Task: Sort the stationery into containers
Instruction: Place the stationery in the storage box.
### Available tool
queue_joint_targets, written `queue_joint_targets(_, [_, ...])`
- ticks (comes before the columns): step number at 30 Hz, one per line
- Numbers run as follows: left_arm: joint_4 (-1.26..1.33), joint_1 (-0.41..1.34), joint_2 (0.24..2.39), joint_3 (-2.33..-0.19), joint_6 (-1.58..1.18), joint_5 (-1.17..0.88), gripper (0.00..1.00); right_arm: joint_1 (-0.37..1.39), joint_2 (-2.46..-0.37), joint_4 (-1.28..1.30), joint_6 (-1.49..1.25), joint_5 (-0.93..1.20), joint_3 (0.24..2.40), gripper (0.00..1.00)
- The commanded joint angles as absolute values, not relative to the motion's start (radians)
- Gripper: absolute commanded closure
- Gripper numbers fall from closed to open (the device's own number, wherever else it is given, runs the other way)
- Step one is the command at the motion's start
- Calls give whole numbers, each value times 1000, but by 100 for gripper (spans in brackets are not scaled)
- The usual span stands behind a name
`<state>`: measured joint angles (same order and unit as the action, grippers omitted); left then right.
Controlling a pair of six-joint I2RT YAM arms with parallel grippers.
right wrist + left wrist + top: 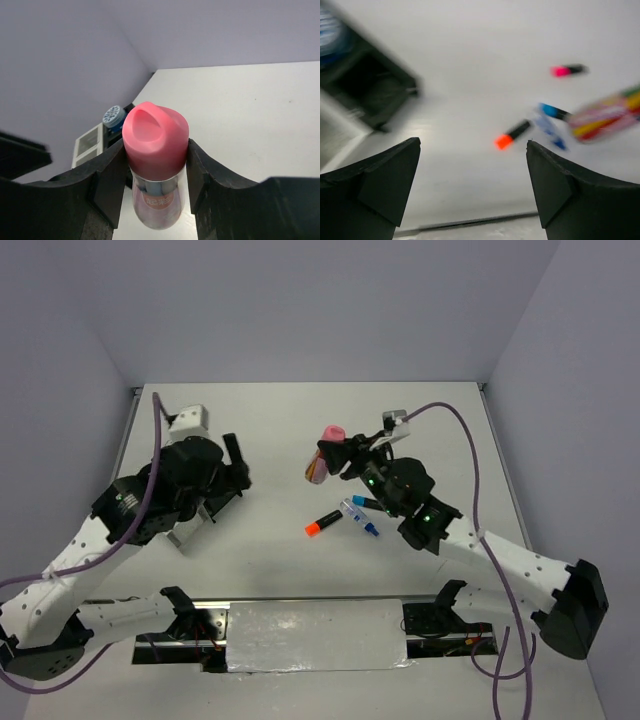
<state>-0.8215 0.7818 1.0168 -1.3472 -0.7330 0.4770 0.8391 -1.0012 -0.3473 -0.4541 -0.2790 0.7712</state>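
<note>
pink-capped cylinder (155, 127), tan and printed below the cap, is clamped between the fingers of the right gripper (156, 146), cap end toward the wrist camera. in the top view it sits over the middle of the worktop (430, 410); it is held clear of the surface.

left gripper (472, 150): jaws spread wide, nothing between them, positioned beside the organizer (190, 420) near the worktop's left edge. the organizer's white-grey slotted box faces the near left corner; its black part lies mostly under the left arm. a blue-white roll (114, 117) sits at the black part.

orange-capped marker (322, 523), blue-capped marker (365, 503) and blue-white pen (358, 517) lie loose just beside one another, mid-worktop toward the near edge. pink-capped marker (568, 70) lies apart from them; the left wrist view is blurred.
</note>
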Motion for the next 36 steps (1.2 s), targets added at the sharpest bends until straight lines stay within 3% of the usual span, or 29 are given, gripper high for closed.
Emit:
queue_joint_targets(1, [-1369, 752, 1003, -1419, -952, 976, 1, 847, -1127, -514, -423, -348, 834, 100])
queue_joint_targets(5, [-1356, 505, 956, -1375, -899, 1141, 1, 943, -1395, -600, -307, -307, 1024, 100])
queue_joint_targets(9, [-1298, 388, 924, -1342, -942, 1239, 1, 1011, -1607, -684, -184, -325, 1219, 100])
queue_joint_targets(14, [-1234, 383, 800, -1260, -1002, 1284, 1, 1026, -1830, -666, -192, -209, 1412, 100])
queue_joint_targets(21, [-956, 347, 649, -1097, -789, 1177, 1, 1043, -2034, -629, -121, -38, 1649, 100])
queue_joint_targets(36, [-882, 319, 647, -1063, -719, 1120, 1, 1042, -2161, -646, -68, 35, 1670, 100])
